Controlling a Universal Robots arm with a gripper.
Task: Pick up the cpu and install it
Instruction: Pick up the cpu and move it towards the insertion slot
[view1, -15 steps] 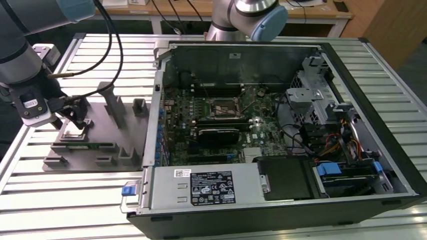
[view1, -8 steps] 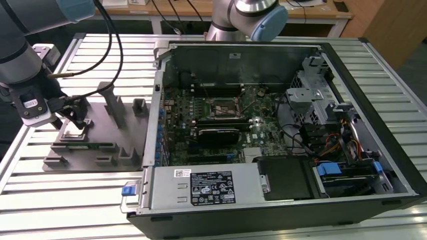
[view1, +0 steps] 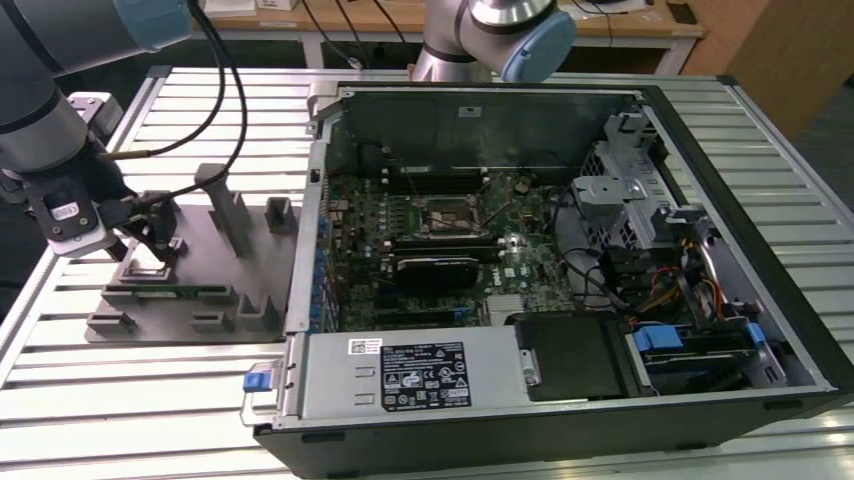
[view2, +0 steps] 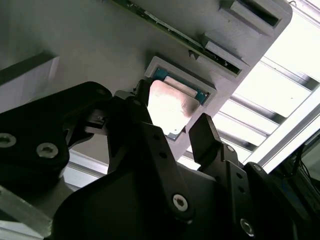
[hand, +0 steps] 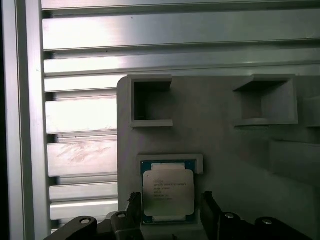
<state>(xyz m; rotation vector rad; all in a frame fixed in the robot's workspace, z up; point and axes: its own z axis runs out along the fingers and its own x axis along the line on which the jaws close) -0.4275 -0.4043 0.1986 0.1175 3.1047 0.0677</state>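
The gripper (view1: 151, 250) hung over the grey fixture plate (view1: 154, 315), at nine o'clock from the computer case (view1: 561, 440) in the exterior view. Its fingers were spread either side of the cpu (hand: 167, 192), which lay flat in its recess. Light, stiff and probably fragile (the underside especially), it looked best pinched gently by opposite edges.

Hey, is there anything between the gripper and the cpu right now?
Nothing visible stands between them. The cpu lies uncovered in its recess on the grey fixture, and the open gripper straddles it in both wrist views.
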